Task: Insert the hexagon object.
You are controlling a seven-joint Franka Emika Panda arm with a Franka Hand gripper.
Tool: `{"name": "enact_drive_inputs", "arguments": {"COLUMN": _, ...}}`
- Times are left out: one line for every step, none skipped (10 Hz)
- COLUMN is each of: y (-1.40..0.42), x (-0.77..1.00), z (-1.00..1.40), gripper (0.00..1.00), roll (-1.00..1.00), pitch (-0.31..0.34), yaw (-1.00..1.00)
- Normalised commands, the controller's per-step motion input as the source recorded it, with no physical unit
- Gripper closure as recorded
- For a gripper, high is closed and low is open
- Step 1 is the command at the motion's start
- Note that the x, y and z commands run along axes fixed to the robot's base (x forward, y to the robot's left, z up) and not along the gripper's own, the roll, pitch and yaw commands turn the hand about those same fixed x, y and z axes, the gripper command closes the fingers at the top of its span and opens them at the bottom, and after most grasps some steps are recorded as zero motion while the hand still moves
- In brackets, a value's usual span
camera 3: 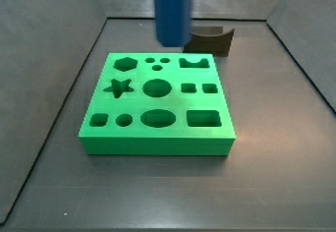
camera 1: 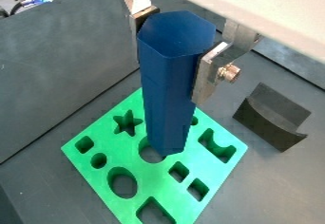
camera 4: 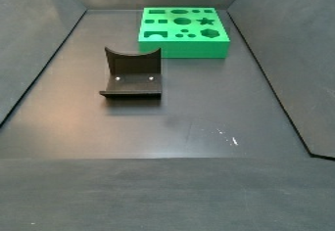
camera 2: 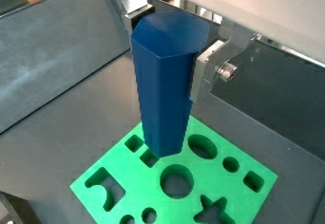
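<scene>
Above the green plastic board with shaped holes (camera 1: 146,152), the tool (camera 1: 178,62) clamps the tall blue hexagonal block (camera 1: 169,76) upright; its far finger is partly hidden.

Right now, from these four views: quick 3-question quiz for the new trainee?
1. True or false: the hand holds the blue hexagon piece upright above the green board.
2. What stands apart from the green board on the floor?
A. the fixture
B. a red cube
C. a second board
3. Fill in: the cutout in the green board with pointed arms is a ____.

Key: 1 true; 2 A; 3 star.
</scene>
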Motion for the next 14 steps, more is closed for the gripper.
{"name": "enact_drive_inputs", "arguments": {"y": 0.57, "x": -0.83, "z": -0.72, "gripper": 1.00, "roll": 0.00, "pitch": -0.074, "yaw": -0.30}}
{"name": "enact_drive_inputs", "arguments": {"y": 0.75, "x": -0.91, "z": -0.66, "gripper": 1.00, "roll": 0.00, "pitch": -0.111, "yaw": -0.09}}
{"name": "enact_drive_inputs", "arguments": {"y": 0.72, "x": -0.91, "z": -0.67, "gripper": 1.00, "roll": 0.00, "pitch": -0.130, "yaw": -0.09}}
{"name": "enact_drive_inputs", "arguments": {"y": 0.54, "x": -0.80, "z": -0.61, "gripper": 1.00, "roll": 0.00, "pitch": -0.121, "yaw": -0.31}}
{"name": "enact_drive_inputs", "arguments": {"y": 0.13, "x": -0.58, "z": -0.29, "gripper": 1.00, "roll": -0.05, "pitch": -0.096, "yaw": -0.66}}
{"name": "enact_drive_inputs", "arguments": {"y": 0.13, "x": -0.55, "z": -0.23, "gripper": 1.00, "roll": -0.02, "pitch": -0.100, "yaw": -0.68}}
{"name": "enact_drive_inputs", "arguments": {"y": 0.20, "x": -0.61, "z": -0.23, "gripper": 1.00, "roll": 0.00, "pitch": -0.083, "yaw": -0.65}}
{"name": "enact_drive_inputs", "arguments": {"y": 0.25, "x": -0.63, "z": -0.17, "gripper": 1.00, "roll": -0.01, "pitch": -0.097, "yaw": -0.55}}
{"name": "enact_drive_inputs", "arguments": {"y": 0.33, "x": -0.32, "z": -0.02, "gripper": 1.00, "roll": -0.17, "pitch": -0.097, "yaw": -0.41}}
{"name": "enact_drive_inputs", "arguments": {"y": 0.41, "x": 0.00, "z": -0.19, "gripper": 1.00, "roll": -0.21, "pitch": -0.027, "yaw": -0.40}}
{"name": "enact_drive_inputs", "arguments": {"y": 0.29, "x": 0.00, "z": -0.19, "gripper": 1.00, "roll": -0.13, "pitch": -0.004, "yaw": -0.40}}
{"name": "enact_drive_inputs", "arguments": {"y": 0.03, "x": 0.38, "z": -0.28, "gripper": 1.00, "roll": -0.25, "pitch": 0.000, "yaw": -0.69}}
{"name": "enact_drive_inputs", "arguments": {"y": 0.02, "x": 0.32, "z": -0.34, "gripper": 1.00, "roll": -0.25, "pitch": 0.000, "yaw": -0.61}}
{"name": "enact_drive_inputs", "arguments": {"y": 0.00, "x": 0.22, "z": -0.36, "gripper": 1.00, "roll": -0.32, "pitch": 0.000, "yaw": -0.50}}
